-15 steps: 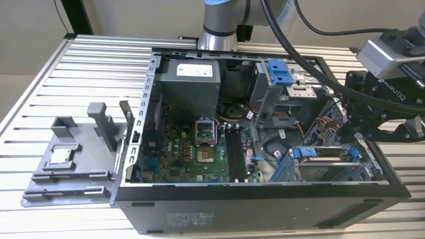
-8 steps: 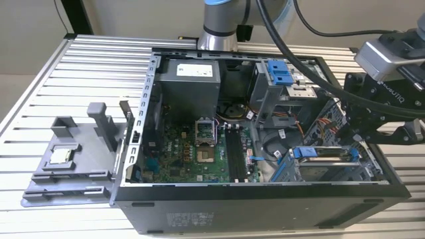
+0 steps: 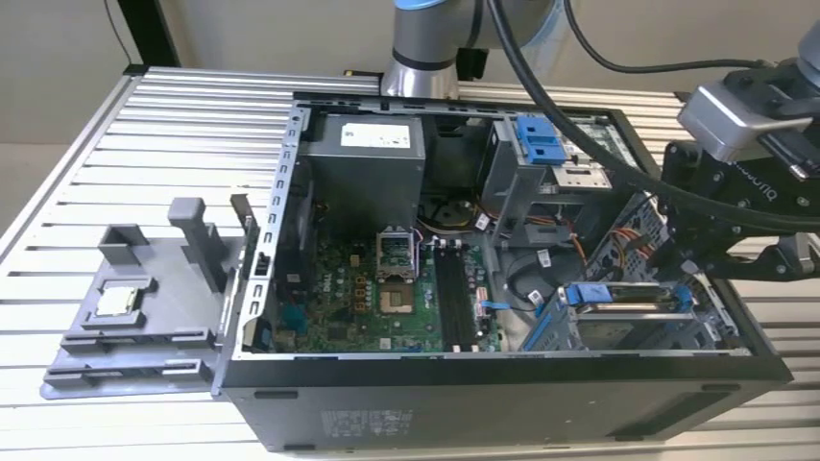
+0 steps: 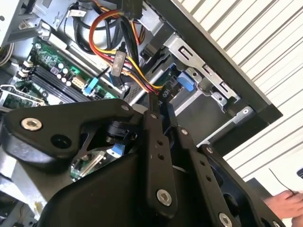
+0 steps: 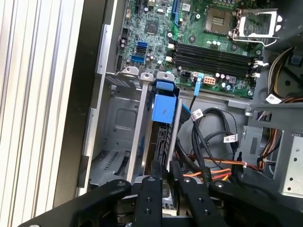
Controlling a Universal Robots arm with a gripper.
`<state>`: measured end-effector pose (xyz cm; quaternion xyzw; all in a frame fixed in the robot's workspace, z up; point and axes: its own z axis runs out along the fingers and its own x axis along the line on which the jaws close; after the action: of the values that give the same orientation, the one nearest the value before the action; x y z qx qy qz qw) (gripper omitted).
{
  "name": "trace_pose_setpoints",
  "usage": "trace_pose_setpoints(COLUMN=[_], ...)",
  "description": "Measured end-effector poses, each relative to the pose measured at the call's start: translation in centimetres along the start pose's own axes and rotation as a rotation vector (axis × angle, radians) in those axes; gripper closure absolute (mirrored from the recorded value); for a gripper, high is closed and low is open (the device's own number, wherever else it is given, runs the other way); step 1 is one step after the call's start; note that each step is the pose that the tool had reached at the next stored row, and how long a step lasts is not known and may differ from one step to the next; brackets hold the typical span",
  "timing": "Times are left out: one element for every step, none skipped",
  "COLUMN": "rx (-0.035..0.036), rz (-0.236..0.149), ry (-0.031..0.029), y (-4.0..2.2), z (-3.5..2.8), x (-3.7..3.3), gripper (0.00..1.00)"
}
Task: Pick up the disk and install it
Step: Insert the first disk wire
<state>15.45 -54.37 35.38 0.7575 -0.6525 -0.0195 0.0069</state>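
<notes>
Blue-bracketed disk (image 5: 163, 108) edgewise in the drive bay (image 5: 118, 124), hand (image 5: 164, 168) seemingly against it

The arm (image 3: 429, 38) stands at the back of the exterior view and reaches round to that view's right, wrist tipped downward, where the black gripper (image 5: 164, 166) has its two fingers (image 5: 150, 191) drawn close together, at the end of the disk (image 5: 163, 106).
</notes>
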Motion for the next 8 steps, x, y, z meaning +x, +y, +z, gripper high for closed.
trace_pose_setpoints(rx=[0.0097, 0.0170, 0.0180, 0.0183, 0.0190, 0.0196, 0.0196, 0.0196], rz=[0.000, 0.000, 0.000, 0.000, 0.000, 0.000, 0.000, 0.000], ry=[0.0013, 0.0024, 0.0025, 0.0027, 0.0029, 0.0029, 0.0029, 0.0029], y=[0.09, 0.14, 0.15, 0.14, 0.15, 0.15, 0.15, 0.15], z=[0.08, 0.14, 0.14, 0.14, 0.13, 0.13, 0.13, 0.14], x=[-0.01, -0.01, -0.01, -0.01, -0.02, -0.02, -0.02, -0.02], gripper=[1.00, 1.00, 1.00, 1.00, 1.00, 1.00, 1.00, 1.00])
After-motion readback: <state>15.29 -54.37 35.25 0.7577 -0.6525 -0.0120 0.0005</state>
